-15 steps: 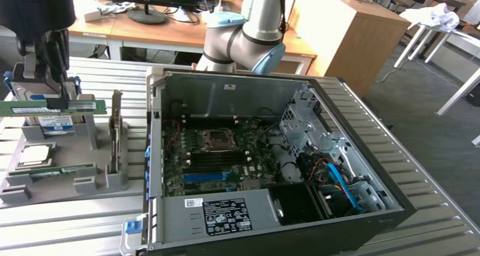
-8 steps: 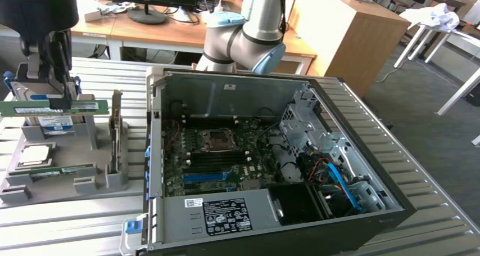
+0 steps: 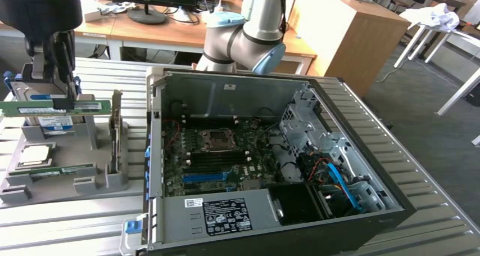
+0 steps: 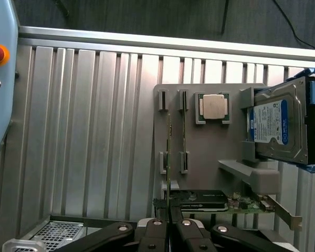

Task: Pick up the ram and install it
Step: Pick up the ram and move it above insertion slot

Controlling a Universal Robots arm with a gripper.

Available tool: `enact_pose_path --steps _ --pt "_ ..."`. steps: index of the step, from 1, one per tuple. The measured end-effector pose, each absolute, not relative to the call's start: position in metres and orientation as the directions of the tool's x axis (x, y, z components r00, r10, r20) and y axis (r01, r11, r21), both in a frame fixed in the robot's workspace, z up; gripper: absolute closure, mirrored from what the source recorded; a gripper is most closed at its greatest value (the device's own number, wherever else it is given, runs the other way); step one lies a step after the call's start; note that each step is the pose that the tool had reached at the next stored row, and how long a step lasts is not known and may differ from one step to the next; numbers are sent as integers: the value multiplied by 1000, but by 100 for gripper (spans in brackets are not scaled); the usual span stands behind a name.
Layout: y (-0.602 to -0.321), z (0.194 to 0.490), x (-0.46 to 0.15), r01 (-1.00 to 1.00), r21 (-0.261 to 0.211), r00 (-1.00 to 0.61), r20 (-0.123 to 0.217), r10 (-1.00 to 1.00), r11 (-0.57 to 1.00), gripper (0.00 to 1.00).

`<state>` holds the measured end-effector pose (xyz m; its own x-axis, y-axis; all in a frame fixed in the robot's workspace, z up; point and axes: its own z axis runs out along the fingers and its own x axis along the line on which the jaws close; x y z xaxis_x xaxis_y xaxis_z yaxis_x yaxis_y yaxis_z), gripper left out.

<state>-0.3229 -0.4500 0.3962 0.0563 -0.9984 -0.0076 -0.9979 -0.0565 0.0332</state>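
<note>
The hand (image 3: 67,98) is clenched on the ram (image 3: 30,106), pinching its flat faces near mid-length; the stick hangs level at the upper left of the exterior frame, above the grey holder (image 3: 53,185) on the table (image 3: 67,222) and well apart from the open computer case (image 3: 225,95) and its motherboard (image 3: 217,155).

Risks, as I judge them: the grip is narrow on a thin board, so a knock could pivot the stick between the pads; the upright card (image 3: 116,132) stands just beside the ram's right-hand end and could catch it on a sideways sweep; a stick that arrives tilted or off the slot line could jam or stress the board.

The exterior view gives the ram's full length, its level attitude and the case interior; it tells little of how square the grip is. The wrist view shows the ram (image 4: 169,157) edge-on, a thin green line running straight out from the hand (image 4: 170,228), so squareness can be judged there; it also shows a second stick (image 4: 184,131) seated in the holder (image 4: 205,152), beside the processor (image 4: 213,107) and hard drive (image 4: 278,126).
</note>
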Motion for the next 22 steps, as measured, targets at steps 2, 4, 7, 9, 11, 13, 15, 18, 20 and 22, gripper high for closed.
enact_pose_path --steps 2,4,7,9,11,13,15,18,20,22 --pt "-450 396 -322 -998 33 56 -7 -998 -56 87" --pt "-450 396 -321 -998 33 56 -7 -998 -56 87" --pt "-450 396 -320 -998 33 56 -7 -998 -56 87" --pt "-450 396 -319 -998 33 56 -6 -998 -56 87" --pt "-450 396 -318 -998 33 56 -6 -998 -56 87" --pt "-450 396 -317 -998 33 56 -6 -998 -56 87" --pt "-450 396 -316 -998 33 56 -5 -998 -56 87" --pt "-450 396 -315 -998 33 56 -5 -998 -56 87" --pt "-450 396 -314 -998 33 56 -5 -998 -56 87" --pt "-450 396 -313 -998 33 56 -4 -998 -56 87"
